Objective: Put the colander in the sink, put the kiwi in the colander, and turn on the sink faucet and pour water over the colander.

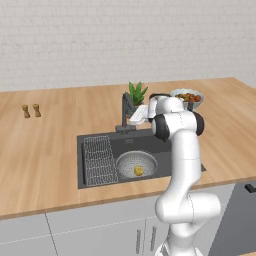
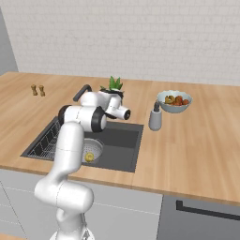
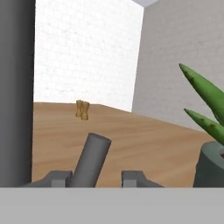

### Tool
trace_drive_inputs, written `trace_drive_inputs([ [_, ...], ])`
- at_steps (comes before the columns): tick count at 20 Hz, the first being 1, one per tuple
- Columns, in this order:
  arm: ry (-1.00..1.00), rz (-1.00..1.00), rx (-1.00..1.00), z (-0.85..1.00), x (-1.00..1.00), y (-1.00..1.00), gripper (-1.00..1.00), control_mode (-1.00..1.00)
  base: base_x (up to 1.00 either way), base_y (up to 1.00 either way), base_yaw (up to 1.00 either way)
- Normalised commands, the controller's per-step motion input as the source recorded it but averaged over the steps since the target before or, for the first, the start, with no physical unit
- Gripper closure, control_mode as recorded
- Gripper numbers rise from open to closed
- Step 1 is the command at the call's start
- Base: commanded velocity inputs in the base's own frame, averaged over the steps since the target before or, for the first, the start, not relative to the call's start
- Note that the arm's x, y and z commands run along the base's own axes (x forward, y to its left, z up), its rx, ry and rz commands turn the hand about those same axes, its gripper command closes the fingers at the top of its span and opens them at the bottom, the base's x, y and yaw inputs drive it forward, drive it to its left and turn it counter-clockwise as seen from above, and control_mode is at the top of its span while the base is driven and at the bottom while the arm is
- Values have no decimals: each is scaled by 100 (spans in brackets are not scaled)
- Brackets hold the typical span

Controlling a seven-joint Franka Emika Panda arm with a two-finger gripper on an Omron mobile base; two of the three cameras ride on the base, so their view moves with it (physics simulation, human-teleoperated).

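The grey colander (image 1: 136,165) sits on the floor of the dark sink (image 1: 100,137), right of the wire rack (image 1: 98,160). The yellowish kiwi (image 1: 138,171) lies inside it, and both show again in the right base view as colander (image 2: 93,149) and kiwi (image 2: 89,157). My gripper (image 1: 132,115) is up at the sink faucet (image 1: 124,112) behind the basin. In the hand view the faucet's grey lever (image 3: 92,157) stands between my fingertips, with my gripper (image 3: 96,177) open: the left tip is against the lever and a small gap shows on the right. No water runs from the spout.
Two brown shakers (image 1: 31,110) stand far left on the wooden counter. A potted green plant (image 1: 136,92) is right behind the faucet, close to my hand. A bowl of fruit (image 2: 174,101) and a grey soap dispenser (image 2: 155,118) stand right of the sink.
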Motion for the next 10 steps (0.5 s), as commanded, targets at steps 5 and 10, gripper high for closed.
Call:
trace_drive_inputs([
  [5,3,-1,0,-8,8,-32,100,-100,0,0,0],
  [10,0,0,0,-13,0,-60,100,-100,0,0,0],
])
